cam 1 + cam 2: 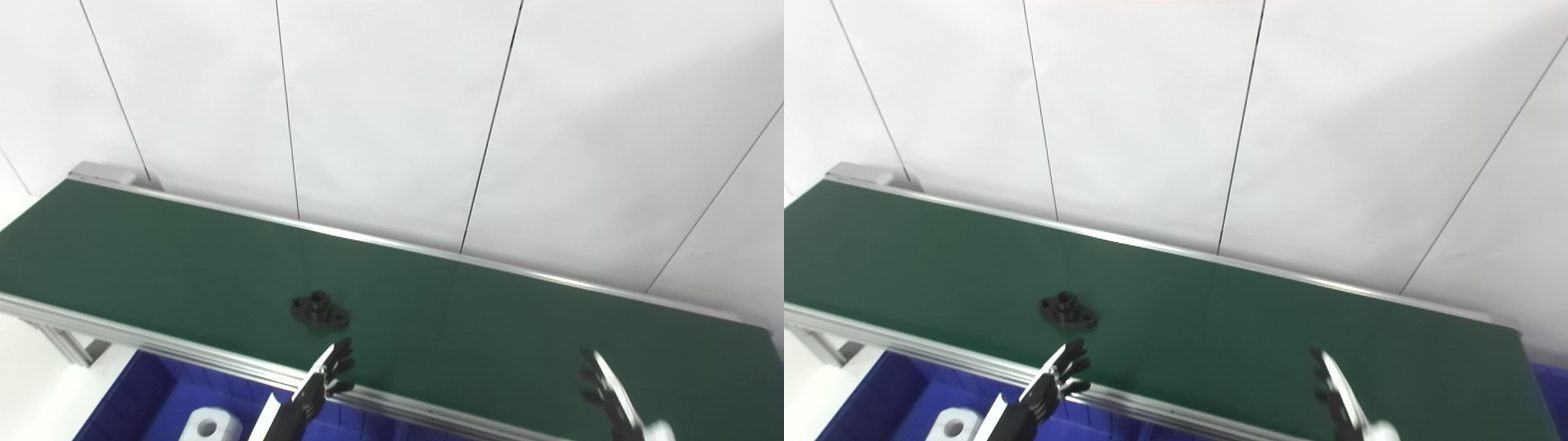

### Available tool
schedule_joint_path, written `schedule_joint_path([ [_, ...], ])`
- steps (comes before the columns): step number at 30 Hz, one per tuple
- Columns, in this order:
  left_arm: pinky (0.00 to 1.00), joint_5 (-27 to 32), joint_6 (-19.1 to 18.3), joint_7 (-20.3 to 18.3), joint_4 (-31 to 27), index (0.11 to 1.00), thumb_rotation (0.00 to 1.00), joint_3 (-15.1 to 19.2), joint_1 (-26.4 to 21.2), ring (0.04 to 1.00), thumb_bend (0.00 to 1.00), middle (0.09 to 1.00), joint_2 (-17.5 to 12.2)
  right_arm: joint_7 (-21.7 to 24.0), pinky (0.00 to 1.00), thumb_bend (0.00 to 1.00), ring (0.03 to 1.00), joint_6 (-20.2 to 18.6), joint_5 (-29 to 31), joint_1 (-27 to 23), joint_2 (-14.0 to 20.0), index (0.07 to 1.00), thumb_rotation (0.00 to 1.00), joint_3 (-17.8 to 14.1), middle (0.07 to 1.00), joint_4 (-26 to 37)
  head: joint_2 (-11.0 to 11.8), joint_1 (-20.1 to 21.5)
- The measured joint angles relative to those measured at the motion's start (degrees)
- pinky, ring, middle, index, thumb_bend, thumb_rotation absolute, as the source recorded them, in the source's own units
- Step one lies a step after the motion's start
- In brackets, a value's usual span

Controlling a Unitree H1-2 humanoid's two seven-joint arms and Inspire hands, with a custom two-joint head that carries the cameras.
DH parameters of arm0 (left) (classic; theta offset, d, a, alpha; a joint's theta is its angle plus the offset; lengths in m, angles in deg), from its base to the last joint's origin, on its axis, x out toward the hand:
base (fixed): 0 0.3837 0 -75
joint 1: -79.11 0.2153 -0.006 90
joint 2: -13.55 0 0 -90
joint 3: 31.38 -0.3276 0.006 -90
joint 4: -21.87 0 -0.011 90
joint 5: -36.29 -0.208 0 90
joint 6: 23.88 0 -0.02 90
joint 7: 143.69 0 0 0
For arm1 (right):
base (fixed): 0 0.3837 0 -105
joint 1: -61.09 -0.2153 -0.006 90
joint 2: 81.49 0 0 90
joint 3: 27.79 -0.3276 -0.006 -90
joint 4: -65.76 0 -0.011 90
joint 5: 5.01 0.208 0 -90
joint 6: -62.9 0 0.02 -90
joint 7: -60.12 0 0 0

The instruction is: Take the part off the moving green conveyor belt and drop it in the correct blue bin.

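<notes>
Black part on belt; right hand [612, 395] cropped

I've got both arms up from bottom edge — left hand [327, 376] fingers apart, holding nothing; right hand [606, 389] edge-on, fingers spread, nothing held.

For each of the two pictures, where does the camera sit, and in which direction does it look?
Left eye view: on the head, looking down and forward at the green conveyor belt; the left robot hand and right robot hand show.
Right eye view: beside it, a little to the right, same direction; both hands show, everything shifted left.
Shared: the belt, the black part, the blue bin, the white wall.
</notes>
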State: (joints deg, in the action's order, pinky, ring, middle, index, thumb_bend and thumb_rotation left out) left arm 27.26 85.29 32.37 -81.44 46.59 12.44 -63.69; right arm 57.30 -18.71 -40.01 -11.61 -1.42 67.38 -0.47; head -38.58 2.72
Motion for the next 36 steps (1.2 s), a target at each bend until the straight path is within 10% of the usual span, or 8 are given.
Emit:
schedule_joint_path([
  [13, 0.88, -0.5, -0.17, 0.02, -1.09, 1.0, 0.74, 0.09, 0.79, 0.949, 0.74, 0.984, -0.38, 10.08, 0.62, 0.94, 0.758, -12.55, -10.32, -12.06, -0.19, 0.859, 0.48, 3.9, 0.837, -2.07, -1.67, 1.76],
  [36, 0.9, -1.51, 0.23, 0.09, -2.42, 1.0, 0.78, -0.52, 1.88, 0.954, 0.73, 0.989, -0.1, 10.75, 0.58, 0.95, 0.718, -21.88, -21.68, -28.04, -3.67, 0.851, 0.43, 13.91, 0.822, -21.42, -2.99, 1.5],
])
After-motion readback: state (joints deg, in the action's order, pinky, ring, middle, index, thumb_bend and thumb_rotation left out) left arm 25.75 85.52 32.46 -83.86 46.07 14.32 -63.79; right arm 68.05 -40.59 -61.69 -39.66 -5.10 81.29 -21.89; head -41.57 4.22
